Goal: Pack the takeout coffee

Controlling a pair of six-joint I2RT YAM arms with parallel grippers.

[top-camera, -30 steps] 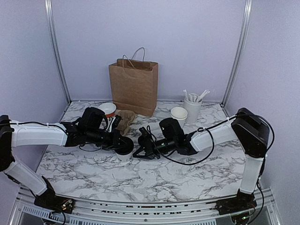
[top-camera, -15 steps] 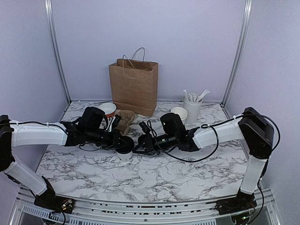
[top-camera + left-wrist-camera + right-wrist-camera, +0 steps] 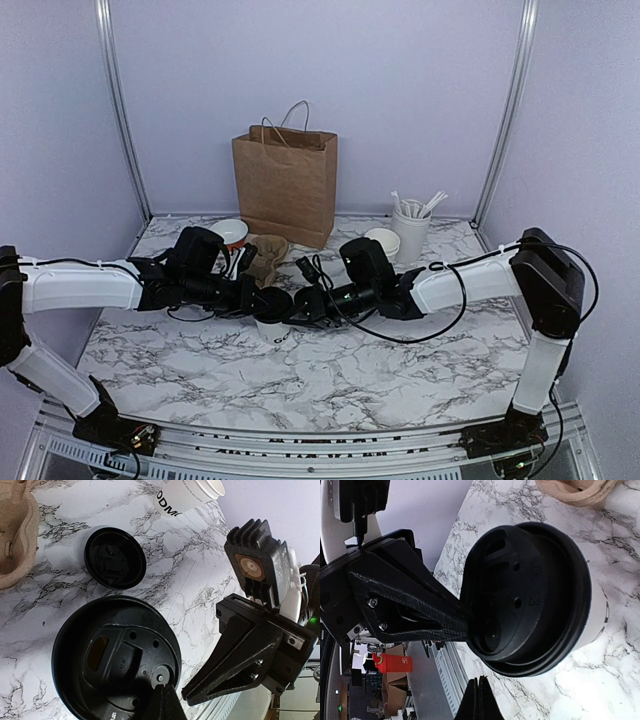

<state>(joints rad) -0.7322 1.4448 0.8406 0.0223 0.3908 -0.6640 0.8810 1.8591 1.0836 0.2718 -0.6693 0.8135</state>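
**A:** Takeout coffee cup (image 3: 272, 331), top view. What's new?

**B:** It stands in front of the paper bag (image 3: 285, 185), on the arms' side, with the black lid (image 3: 270, 302) over its mouth. Over the last second the right gripper (image 3: 297, 305) has moved only a little and still sits just beside the lid. The left gripper (image 3: 256, 301) has barely shifted and is shut and pressing on the lid. Both forearms are low and near level, meeting at the cup. My read: capping is nearly done and bagging hasn't started.

**A:** Left wrist?

**B:** The lid fills the lower frame, with the shut left fingers on it. The right jaws are pressed together with nothing between them, tip at the lid's edge. No bag in view.

**A:** Right wrist?

**B:** The lid sits on the white cup, but I can't tell if it's snapped on. The left fingers are shut and press on the lid. The right fingers are closed and empty, just short of the lid.
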